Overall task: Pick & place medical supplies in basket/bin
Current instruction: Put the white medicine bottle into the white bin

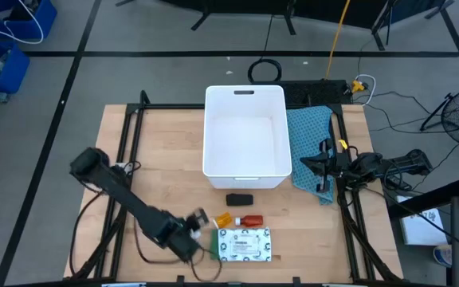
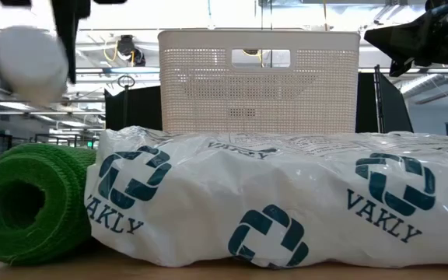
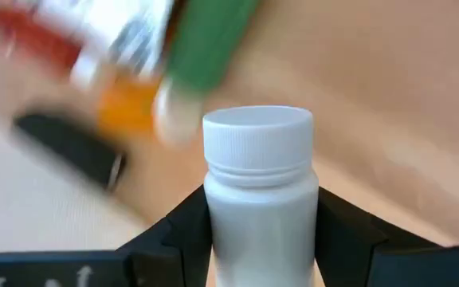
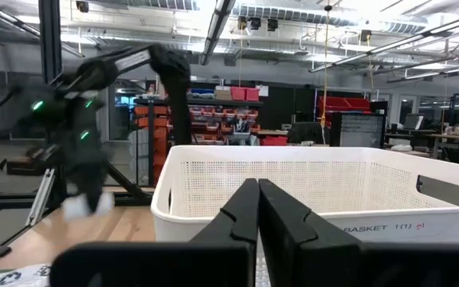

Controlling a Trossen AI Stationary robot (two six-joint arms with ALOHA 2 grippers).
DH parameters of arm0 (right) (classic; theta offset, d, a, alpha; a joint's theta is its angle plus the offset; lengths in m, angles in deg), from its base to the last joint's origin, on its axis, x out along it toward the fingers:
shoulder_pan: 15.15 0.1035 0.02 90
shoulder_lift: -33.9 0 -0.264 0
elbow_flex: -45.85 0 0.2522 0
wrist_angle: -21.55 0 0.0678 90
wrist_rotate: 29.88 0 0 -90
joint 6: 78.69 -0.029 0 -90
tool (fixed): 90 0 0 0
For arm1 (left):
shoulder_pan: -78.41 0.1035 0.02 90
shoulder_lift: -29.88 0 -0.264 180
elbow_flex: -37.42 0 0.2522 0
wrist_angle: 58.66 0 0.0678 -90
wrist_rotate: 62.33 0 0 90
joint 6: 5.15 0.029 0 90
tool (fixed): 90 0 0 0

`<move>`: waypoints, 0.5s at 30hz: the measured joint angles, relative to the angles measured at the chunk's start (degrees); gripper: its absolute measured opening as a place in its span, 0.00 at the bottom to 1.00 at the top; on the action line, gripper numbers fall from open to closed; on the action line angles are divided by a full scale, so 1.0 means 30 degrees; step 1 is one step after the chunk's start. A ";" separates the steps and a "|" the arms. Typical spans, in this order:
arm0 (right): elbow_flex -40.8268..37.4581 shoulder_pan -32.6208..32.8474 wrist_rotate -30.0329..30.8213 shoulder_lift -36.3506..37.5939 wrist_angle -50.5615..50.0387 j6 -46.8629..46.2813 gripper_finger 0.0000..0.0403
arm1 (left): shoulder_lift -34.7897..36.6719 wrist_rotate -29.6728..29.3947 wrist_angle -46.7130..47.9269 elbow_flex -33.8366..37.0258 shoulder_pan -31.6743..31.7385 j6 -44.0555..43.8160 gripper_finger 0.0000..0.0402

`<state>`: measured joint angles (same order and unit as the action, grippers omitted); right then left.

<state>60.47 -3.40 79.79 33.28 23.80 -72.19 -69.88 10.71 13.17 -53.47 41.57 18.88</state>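
My left gripper (image 1: 194, 227) is over the table's near left part, shut on a white bottle with a ribbed white cap (image 3: 257, 183). Just to its right lie a flat white packet with green print (image 1: 244, 245), a green roll (image 2: 22, 198) against the packet's left edge, a red bottle (image 1: 250, 219), an orange piece (image 1: 223, 220) and a black piece (image 1: 239, 199). The big white tub (image 1: 245, 131) stands behind them at mid-table. My right gripper (image 4: 257, 215) is shut and touches nothing. It hovers beside the tub's right wall, above the blue-green cloth (image 1: 313, 147). My left gripper pinches the white bottle's body just below the cap (image 3: 257, 239) between its two fingers (image 3: 186, 231), one on each side. The bottle lies along the fingers with its cap (image 3: 257, 131) pointing out past them. It is lifted clear of the table (image 2: 26, 62).
The tub's perforated wall with a handle slot (image 2: 259, 58) rises behind the packet. The blue-green cloth lies at the tub's right side and partly hangs over the table frame. Bare wood shows left of the tub and along the near edge. Cables lie beyond the far edge.
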 joint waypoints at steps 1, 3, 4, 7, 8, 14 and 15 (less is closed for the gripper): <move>0.0001 -0.0005 0.0003 0.0000 0.0000 0.0000 0.00 | 0.0835 -0.0097 0.0672 0.0282 0.0263 -0.0993 0.43; 0.0001 -0.0006 -0.0006 0.0000 0.0000 0.0000 0.00 | 0.2734 -0.0234 0.1101 0.1315 0.0937 -0.2649 0.43; 0.0001 0.0000 -0.0042 0.0000 0.0000 0.0000 0.00 | 0.3798 -0.0284 0.0816 0.2066 0.1273 -0.3209 0.43; 0.0001 -0.0002 -0.0068 0.0000 0.0000 -0.0007 0.00 | 0.7730 -0.0238 -0.1660 0.5253 0.2202 -0.4439 0.43; 0.0001 -0.0003 -0.0070 0.0000 0.0000 -0.0005 0.00 | 0.9156 -0.0207 -0.2815 0.6488 0.2561 -0.4730 0.43; 0.0001 -0.0007 -0.0070 0.0000 0.0000 -0.0007 0.00 | 1.6975 -0.1416 -1.1700 1.3620 0.3982 -0.5856 0.43; 0.0001 0.0000 -0.0070 0.0000 0.0007 -0.0007 0.00 | 1.7963 -0.1843 -1.3226 1.4521 0.4253 -0.5978 0.42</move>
<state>60.48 -3.40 79.58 33.28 23.82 -72.21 -15.99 5.18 -26.51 -9.91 54.33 0.95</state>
